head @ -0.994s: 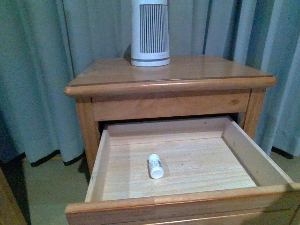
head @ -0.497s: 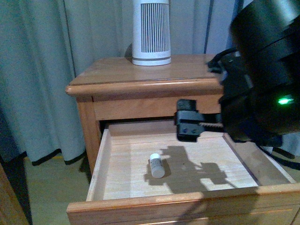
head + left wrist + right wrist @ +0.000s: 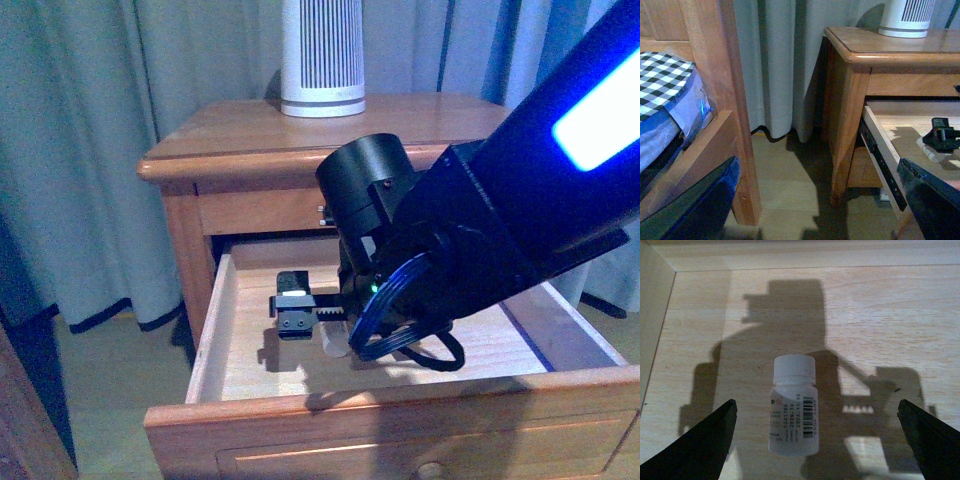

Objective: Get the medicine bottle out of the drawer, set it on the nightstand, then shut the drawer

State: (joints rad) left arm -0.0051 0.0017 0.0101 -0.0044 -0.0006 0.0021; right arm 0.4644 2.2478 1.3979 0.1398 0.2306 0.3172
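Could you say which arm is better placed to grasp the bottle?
Right: the right gripper is open inside the drawer, fingers either side of the medicine bottle. The left gripper is outside, beside the nightstand.

Med bottle (image 3: 794,405) lies flat in open drawer (image 3: 300,408).

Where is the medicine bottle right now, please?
In the right wrist view the medicine bottle lies on its side on the drawer floor, near the centre, between the right pincer's spread fingers, touching neither.
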